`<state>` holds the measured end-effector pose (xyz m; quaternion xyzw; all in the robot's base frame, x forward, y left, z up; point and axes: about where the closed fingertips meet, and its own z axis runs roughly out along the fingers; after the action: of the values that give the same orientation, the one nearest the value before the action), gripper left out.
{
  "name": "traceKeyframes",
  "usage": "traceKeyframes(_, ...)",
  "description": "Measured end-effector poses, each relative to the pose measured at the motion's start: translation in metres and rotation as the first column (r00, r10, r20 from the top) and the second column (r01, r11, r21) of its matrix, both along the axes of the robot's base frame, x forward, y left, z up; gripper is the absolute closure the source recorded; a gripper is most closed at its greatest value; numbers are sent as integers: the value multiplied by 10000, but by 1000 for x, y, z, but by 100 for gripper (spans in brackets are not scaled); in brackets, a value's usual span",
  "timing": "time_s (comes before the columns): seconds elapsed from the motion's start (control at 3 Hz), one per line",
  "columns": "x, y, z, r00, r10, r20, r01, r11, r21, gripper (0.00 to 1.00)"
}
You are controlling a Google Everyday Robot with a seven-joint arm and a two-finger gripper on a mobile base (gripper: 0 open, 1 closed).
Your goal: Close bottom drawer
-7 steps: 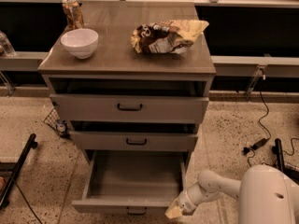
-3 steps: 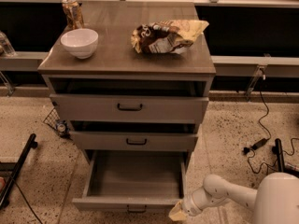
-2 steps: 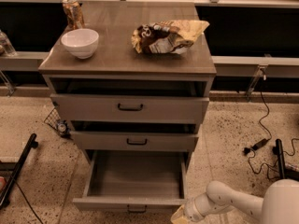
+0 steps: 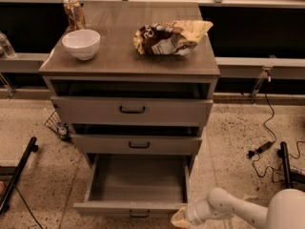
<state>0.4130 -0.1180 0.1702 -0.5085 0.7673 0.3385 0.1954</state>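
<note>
The bottom drawer [image 4: 136, 208] is pulled far out of the cabinet, its inside empty, its shallow front panel and small black handle [image 4: 138, 216] at the bottom edge of the view. The middle drawer [image 4: 137, 145] and the top drawer [image 4: 131, 110] above it stand slightly out. My gripper [image 4: 180, 219] is at the bottom of the view, by the right end of the bottom drawer's front panel, on a white arm that reaches in from the lower right.
On the cabinet top stand a white bowl [image 4: 81, 43], a can [image 4: 74, 13] and a crumpled snack bag [image 4: 170, 36]. Cables and a plug [image 4: 259, 149] lie on the speckled floor to the right. A black bar [image 4: 17, 174] lies at the left.
The arm and gripper have moved lower in the view, down toward the bottom edge beside the drawer's right front corner. The bottom drawer stays pulled out as before.
</note>
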Motion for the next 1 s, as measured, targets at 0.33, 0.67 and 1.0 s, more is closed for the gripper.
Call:
traceKeyframes(0.33,13,8,-9,9994,48,342,-44,9999,-139,100)
traceKeyframes(0.67,13,8,-9,9994,50,350,-45,9999,-142,100)
traceKeyframes(1.0,33,23,-8,9972,182,719,-175,9998,-92,100)
